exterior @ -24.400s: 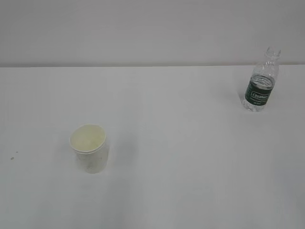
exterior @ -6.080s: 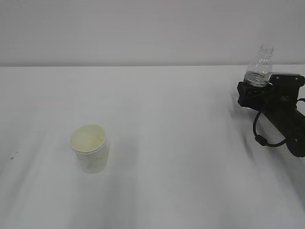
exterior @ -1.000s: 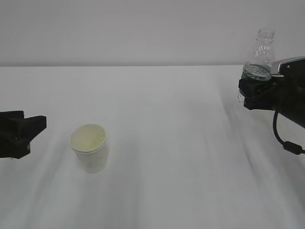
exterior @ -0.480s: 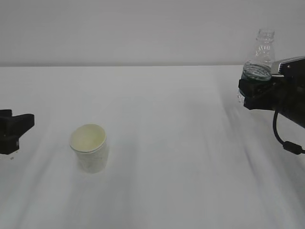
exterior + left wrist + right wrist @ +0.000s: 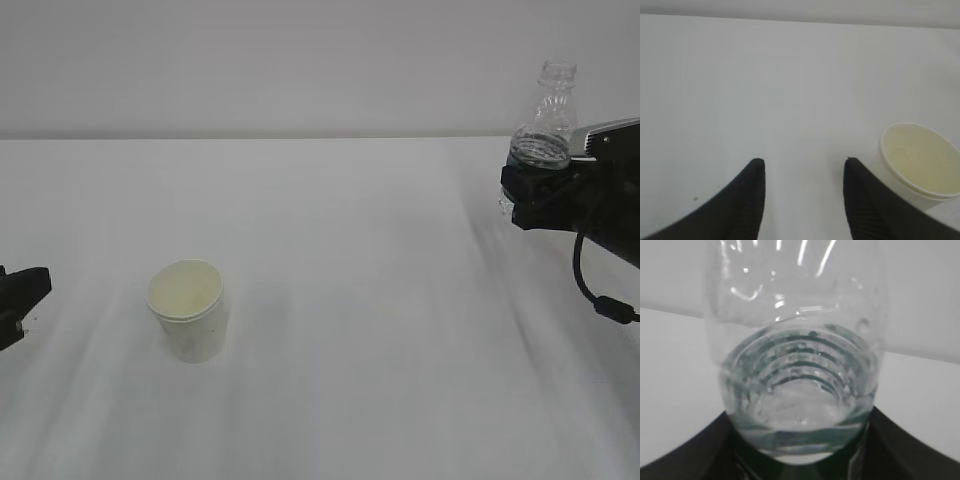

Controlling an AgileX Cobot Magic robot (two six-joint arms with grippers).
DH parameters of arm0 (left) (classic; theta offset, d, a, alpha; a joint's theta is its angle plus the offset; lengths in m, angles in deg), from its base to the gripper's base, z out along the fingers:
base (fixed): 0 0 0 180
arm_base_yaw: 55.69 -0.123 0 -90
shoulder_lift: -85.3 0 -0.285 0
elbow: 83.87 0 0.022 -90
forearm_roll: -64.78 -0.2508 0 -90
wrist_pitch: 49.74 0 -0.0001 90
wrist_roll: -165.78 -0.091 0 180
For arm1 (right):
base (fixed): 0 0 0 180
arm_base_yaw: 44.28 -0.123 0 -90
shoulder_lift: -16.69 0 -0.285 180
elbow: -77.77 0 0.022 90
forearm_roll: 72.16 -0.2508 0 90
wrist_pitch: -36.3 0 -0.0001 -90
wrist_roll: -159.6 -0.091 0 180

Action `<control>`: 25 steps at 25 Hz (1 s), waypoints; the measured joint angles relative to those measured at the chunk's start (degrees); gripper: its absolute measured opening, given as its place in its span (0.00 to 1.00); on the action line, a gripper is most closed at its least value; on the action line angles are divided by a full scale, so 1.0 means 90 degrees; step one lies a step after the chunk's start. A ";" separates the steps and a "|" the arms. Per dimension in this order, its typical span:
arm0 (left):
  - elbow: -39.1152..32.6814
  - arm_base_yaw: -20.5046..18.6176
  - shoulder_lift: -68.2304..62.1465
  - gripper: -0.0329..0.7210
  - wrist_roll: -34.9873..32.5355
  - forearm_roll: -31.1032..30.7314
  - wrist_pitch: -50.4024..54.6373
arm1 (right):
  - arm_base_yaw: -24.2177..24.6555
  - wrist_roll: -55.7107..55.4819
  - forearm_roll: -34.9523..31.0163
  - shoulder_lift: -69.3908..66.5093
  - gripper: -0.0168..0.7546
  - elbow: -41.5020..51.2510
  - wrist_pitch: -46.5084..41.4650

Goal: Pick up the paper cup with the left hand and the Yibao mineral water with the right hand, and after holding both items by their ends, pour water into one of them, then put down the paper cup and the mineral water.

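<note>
Right now my left pincer (image 5: 802,172) gapes with nothing in it, cup (image 5: 920,162) just right of it, seemingly untouched; my right pincer (image 5: 545,195) grips the bottle (image 5: 545,125).

Ext. slanted-down; wrists close, forward-facing.

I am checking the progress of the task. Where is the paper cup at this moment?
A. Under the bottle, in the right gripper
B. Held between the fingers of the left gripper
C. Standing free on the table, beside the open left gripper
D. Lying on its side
C: the paper cup stands upright on the table, right of the open left gripper, untouched.
</note>
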 joint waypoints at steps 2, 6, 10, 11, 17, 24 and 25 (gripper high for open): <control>-0.0172 0.0000 -0.0126 0.52 0.0069 -0.0029 -0.0395 | 0.0000 0.0000 0.0000 0.0000 0.60 0.0000 0.0000; -0.0489 0.0000 -0.0367 0.52 0.0106 -0.0101 -0.1072 | 0.0000 0.0000 0.0000 0.0000 0.60 0.0000 0.0000; -0.0711 0.0000 -0.0690 0.52 0.0118 -0.0317 -0.1656 | 0.0000 0.0000 0.0000 0.0000 0.60 0.0000 0.0000; -0.0764 0.0000 -0.0773 0.52 0.0072 -0.0342 -0.1826 | 0.0000 0.0000 0.0000 0.0000 0.60 0.0000 0.0000; -0.0803 0.0000 -0.1403 0.52 -0.0431 -0.0782 -0.2567 | 0.0000 0.0000 0.0000 0.0000 0.60 0.0000 0.0000; -0.0803 0.0000 -0.2018 0.52 -0.0942 -0.1122 -0.2860 | 0.0000 -0.0010 0.0040 0.0000 0.60 0.0000 0.0000; -0.0803 0.0000 -0.2091 0.52 -0.1000 -0.1139 -0.2860 | 0.0000 -0.0010 0.0054 0.0000 0.60 0.0000 0.0000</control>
